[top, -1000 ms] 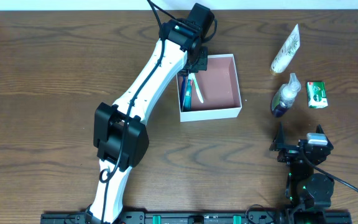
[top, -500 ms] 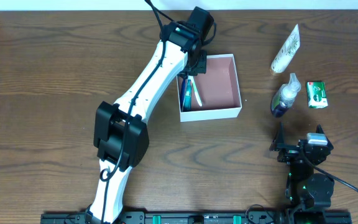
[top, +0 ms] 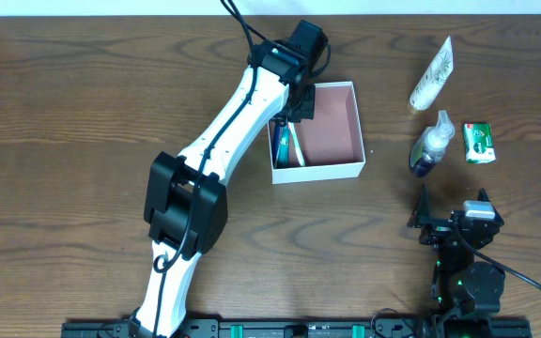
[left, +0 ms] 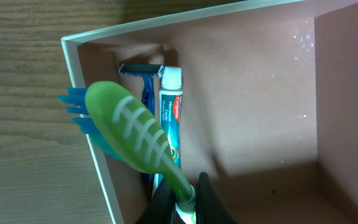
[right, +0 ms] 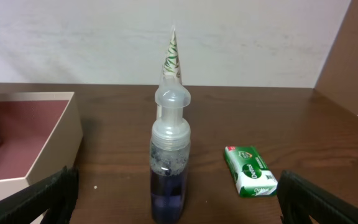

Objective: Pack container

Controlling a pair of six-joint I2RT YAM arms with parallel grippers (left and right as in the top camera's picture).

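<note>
Closest to me, at about 5 o'clock on the counter (top: 64, 113), my right gripper (top: 452, 214) hangs released, jaws spread wide with nothing between them. At its 12 o'clock a clear pump bottle (right: 169, 168) of dark blue liquid stands upright, with a green soap packet (right: 250, 171) near it at the bottle's 3 o'clock.

The container (top: 336, 127) sits well apart at the bottle's 9 o'clock. It is square, shallow and open-topped, with white walls and a dusty pink-brown inside. A blue razor (left: 142, 70) and a toothpaste (left: 171, 102) lie side by side along its 9 o'clock wall.

My left gripper (left: 184, 196) is over that side, clenched on the handle of a green brush (left: 129, 127). The brush's head crosses above the wall, and its blue bristles poke out past it.

Farthest, at the bottle's 12 o'clock, stands a white tube (top: 432, 77).
</note>
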